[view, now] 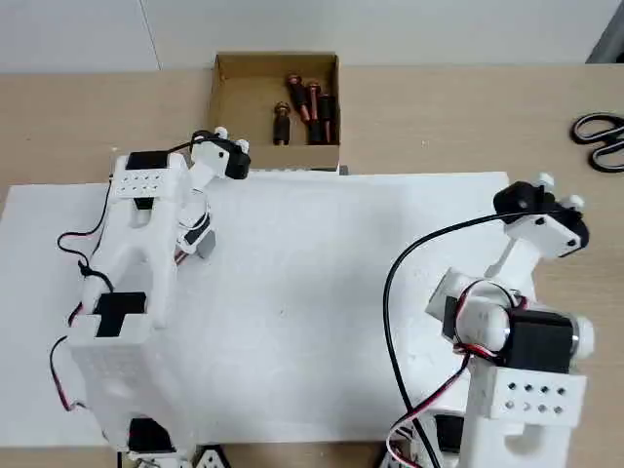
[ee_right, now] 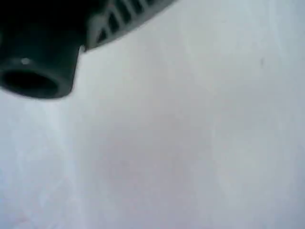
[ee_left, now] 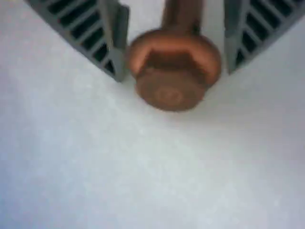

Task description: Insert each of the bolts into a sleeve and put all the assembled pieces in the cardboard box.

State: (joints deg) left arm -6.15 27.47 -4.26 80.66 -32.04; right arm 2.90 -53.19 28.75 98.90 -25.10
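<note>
My left gripper (ee_left: 174, 64) is open around a copper bolt (ee_left: 174, 78), its grey ribbed fingers (ee_left: 95, 33) on both sides of the hexagonal flanged head, just above the white mat. In the high view this gripper (view: 200, 241) hangs over the mat's far left part, a short way in front of the cardboard box (view: 226, 107). Several assembled bolt-and-sleeve pieces (view: 310, 109) lie inside the box. My right gripper (ee_right: 52, 47) holds a black sleeve (ee_right: 35, 74) with its open end showing, one ribbed finger (ee_right: 126, 19) beside it, over bare mat on the right side.
The white mat (view: 322, 292) covers most of the wooden table (view: 439, 117). Black-handled scissors (view: 600, 136) lie at the far right edge. Black and red cables (view: 390, 292) loop beside the right arm. The mat's middle between the arms is bare.
</note>
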